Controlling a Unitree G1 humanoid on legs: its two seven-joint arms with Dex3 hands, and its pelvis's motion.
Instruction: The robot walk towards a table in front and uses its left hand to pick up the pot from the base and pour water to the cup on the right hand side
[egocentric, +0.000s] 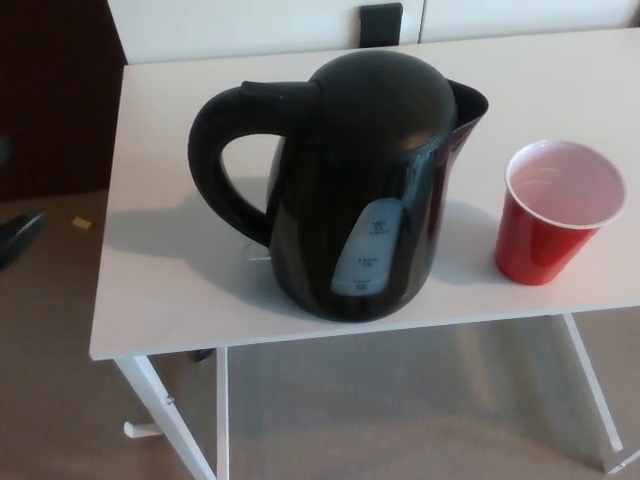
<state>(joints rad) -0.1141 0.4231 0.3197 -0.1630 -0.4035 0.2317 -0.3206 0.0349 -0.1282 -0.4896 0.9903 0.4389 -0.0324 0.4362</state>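
I stood in a plain carpeted room, perhaps an office: beige carpet (60, 400), a white table (170, 290), pale wall panels (230, 25).

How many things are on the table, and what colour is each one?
Black: 1, the kettle
Red: 1, the cup
Total: 2 things on the white table
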